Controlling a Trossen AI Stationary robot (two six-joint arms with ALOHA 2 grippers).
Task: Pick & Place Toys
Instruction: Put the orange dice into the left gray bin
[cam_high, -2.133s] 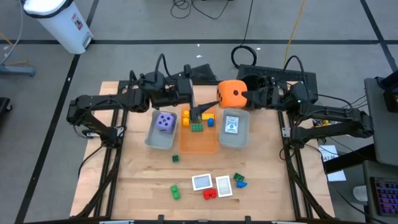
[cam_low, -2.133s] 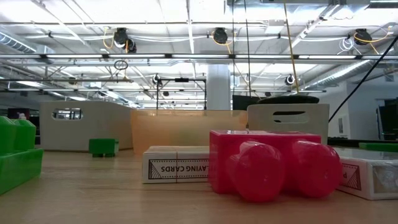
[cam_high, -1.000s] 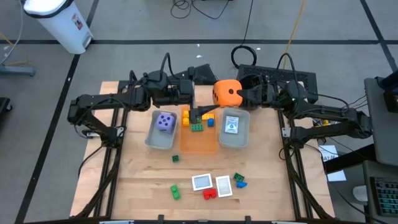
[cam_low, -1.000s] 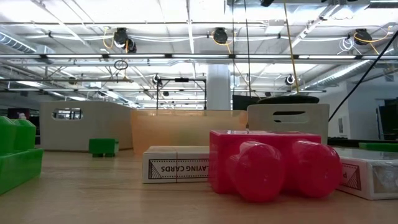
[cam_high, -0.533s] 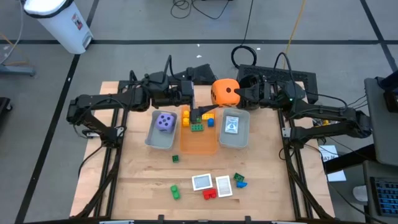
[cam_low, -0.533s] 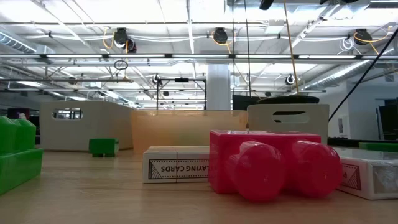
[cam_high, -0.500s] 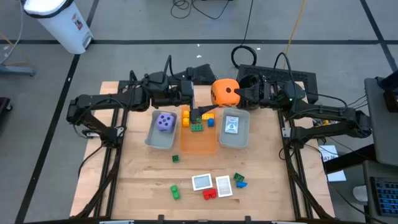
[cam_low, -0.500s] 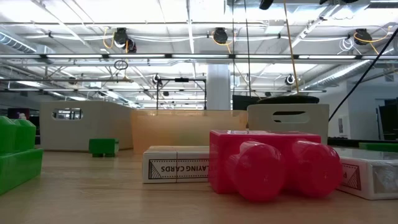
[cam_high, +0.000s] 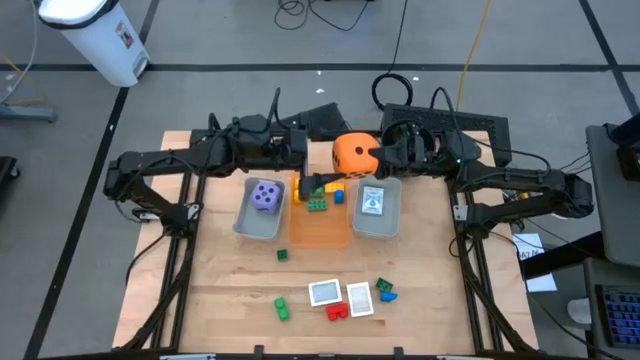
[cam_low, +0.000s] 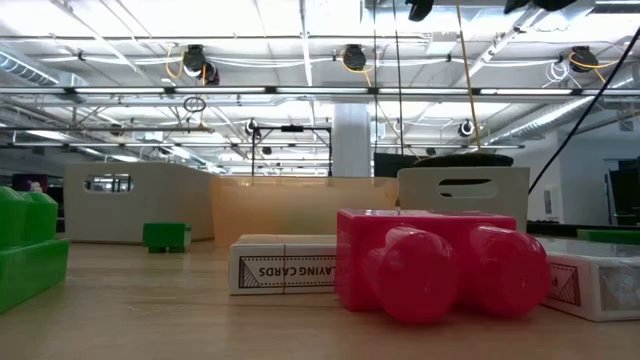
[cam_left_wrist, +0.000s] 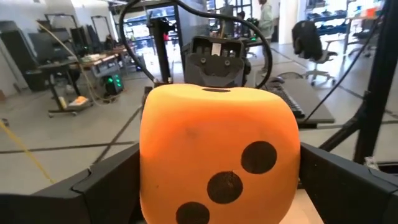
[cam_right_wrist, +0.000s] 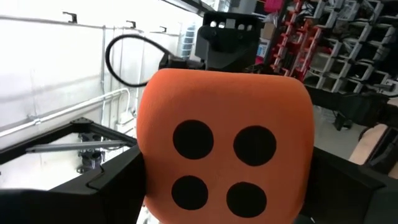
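Note:
The orange spotted die (cam_high: 350, 152) hangs high over the far end of the orange tray (cam_high: 320, 232), with my right gripper (cam_high: 364, 153) shut on it. My left gripper (cam_high: 322, 150) faces it from the table's left and is open. In the left wrist view its fingers (cam_left_wrist: 106, 186) stand on either side of the die (cam_left_wrist: 217, 155); whether they touch it I cannot tell. The purple die (cam_high: 265, 196) lies in the left grey tray. Bricks (cam_high: 318, 195) lie in the orange tray, and a card (cam_high: 372, 200) lies in the right grey tray. My right gripper pinches the orange die between its two fingers (cam_right_wrist: 106, 186), on two opposite faces (cam_right_wrist: 150, 168). It comes level from the table's right. The die is lifted clear, with its four-spot face toward my right wrist.
Loose toys lie near the front edge: a green brick (cam_high: 283, 308), two cards (cam_high: 325, 292), a red brick (cam_high: 338, 310), green and blue bricks (cam_high: 384, 290) and a small green brick (cam_high: 282, 255). In the low view the red brick (cam_low: 440, 265) stands close by.
My right gripper has carried the orange die toward the table's left, up to my open left gripper and between its fingers. The die stays lifted clear. My left gripper has tipped slightly downward.

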